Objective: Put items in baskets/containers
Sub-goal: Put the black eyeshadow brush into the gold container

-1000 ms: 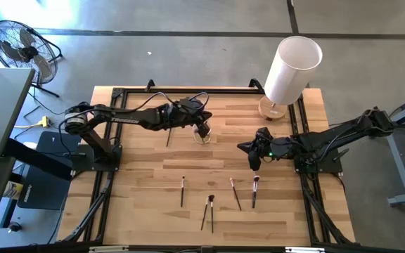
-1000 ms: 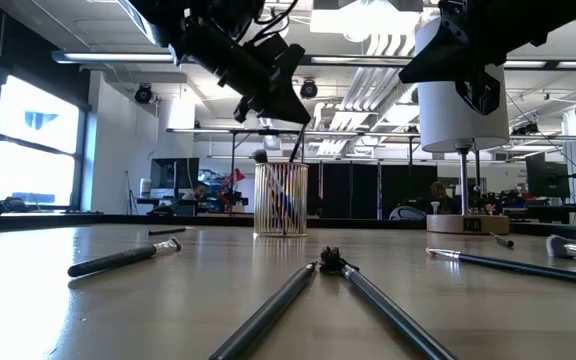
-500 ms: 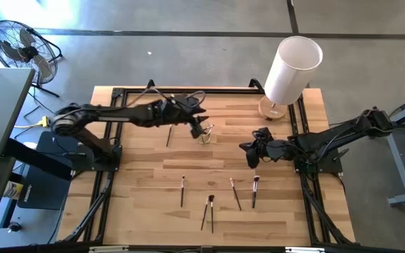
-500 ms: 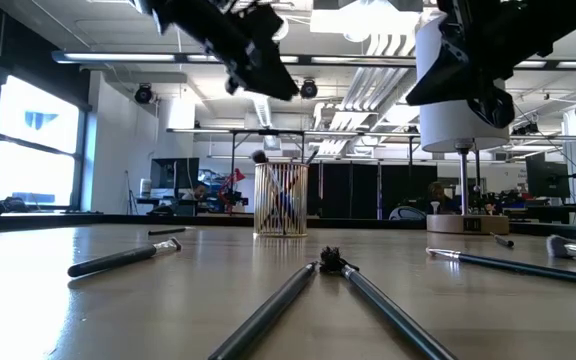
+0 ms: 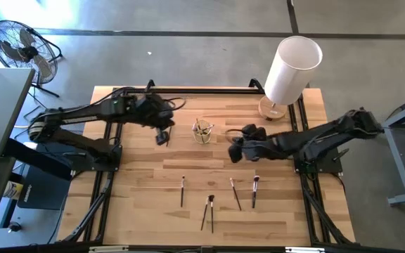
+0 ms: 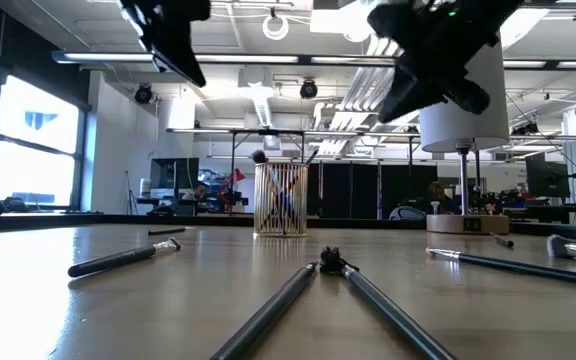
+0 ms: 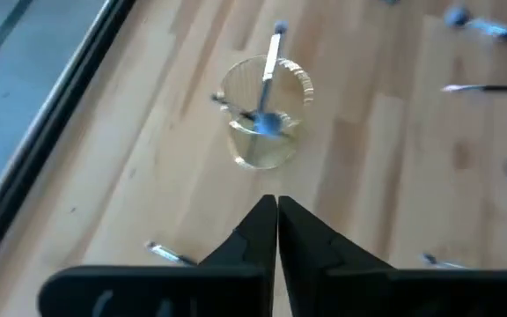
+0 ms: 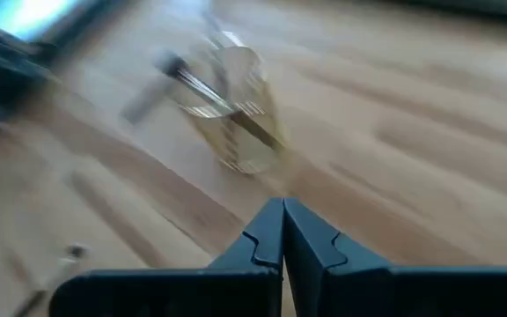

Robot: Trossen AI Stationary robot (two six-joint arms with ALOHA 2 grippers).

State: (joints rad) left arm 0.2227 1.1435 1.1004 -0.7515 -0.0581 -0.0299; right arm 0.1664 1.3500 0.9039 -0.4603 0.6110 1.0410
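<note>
The transparent cup stands upright mid-table with a few brushes leaning in it, and shows too in the low view and both wrist views. Several brushes lie flat on the near half of the table. My left gripper hangs shut to the cup's left; one brush lies on the table close to it. My right gripper hovers shut to the cup's right, pointing at it.
A big white cylinder on a round wooden base stands at the far right corner. A black frame runs along the table's far and side edges. Bare wood lies between the cup and the near brushes.
My left gripper has risen from over the cup and swung toward the table's left edge; the brush it held at the cup's rim now stands in the cup. My right gripper has moved left, toward the cup.
</note>
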